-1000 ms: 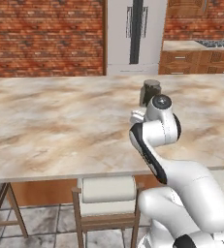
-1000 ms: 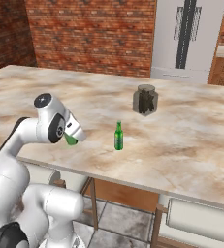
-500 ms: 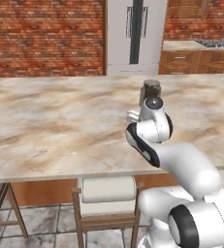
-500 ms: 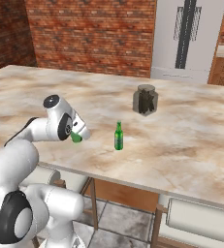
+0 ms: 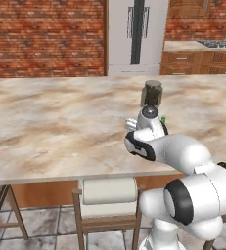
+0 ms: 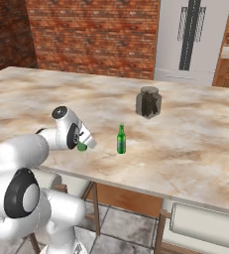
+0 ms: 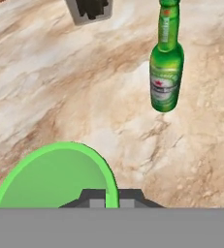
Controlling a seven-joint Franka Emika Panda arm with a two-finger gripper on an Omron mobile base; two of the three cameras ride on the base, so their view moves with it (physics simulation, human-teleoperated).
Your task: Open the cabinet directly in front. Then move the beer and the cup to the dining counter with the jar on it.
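Jaws: pressed on the rim of the cup (image 7: 55, 177); the two dark tips meet at its near edge in the hand view.
Gripper (image 6: 84, 145): low over the near part of the dining counter (image 6: 195, 149), the cup's green showing under it from the right base view.
Cup: bright green, its open mouth facing the hand camera; held just above the marbled top, and whether it touches the stone cannot be told.
Beer (image 6: 121, 139): green bottle with a red-and-white label, upright on the counter, near the cup and apart from it.
Jar (image 6: 148, 102): dark glass with a grey lid, farther back on the same top, beyond the bottle.
Stools (image 5: 108, 191): white-cushioned, tucked at the counter's near edge.
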